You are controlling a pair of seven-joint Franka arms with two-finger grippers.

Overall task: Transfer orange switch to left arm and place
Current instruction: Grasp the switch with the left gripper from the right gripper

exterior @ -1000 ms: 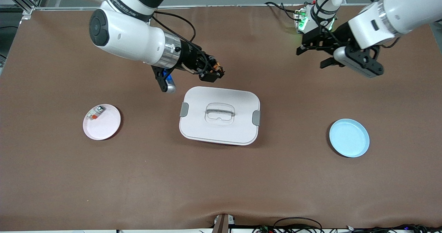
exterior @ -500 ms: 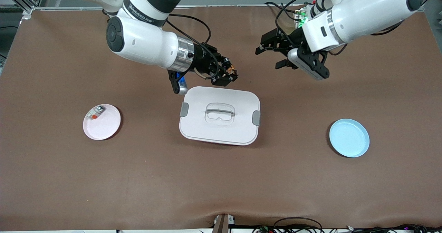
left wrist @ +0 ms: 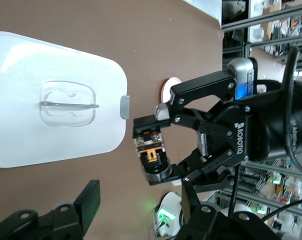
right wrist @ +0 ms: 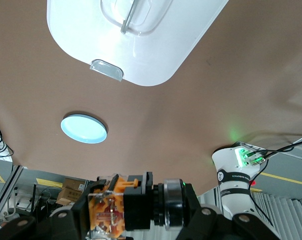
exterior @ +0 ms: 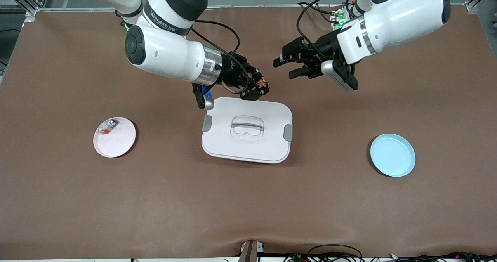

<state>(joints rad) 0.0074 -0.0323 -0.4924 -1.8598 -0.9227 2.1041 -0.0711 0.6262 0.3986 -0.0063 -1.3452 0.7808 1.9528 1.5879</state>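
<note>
I see both arms held high and angled toward mid-table over the box's (exterior: pixel 247 129) base-side edge, right gripper (exterior: pixel 259 88) clamped on the orange switch (exterior: pixel 262 82), left gripper (exterior: pixel 288 65) facing it with jaws apart, bare tabletop between them.

Smooth white plastic box (exterior: pixel 247 130) with grey clips sits on a matt brown table covering (exterior: pixel 155 200).

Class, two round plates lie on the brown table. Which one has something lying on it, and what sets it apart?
The pink round plate toward the right arm's end holds a small whitish-grey component with a red-orange patch. The light blue round plate holds nothing.
</note>
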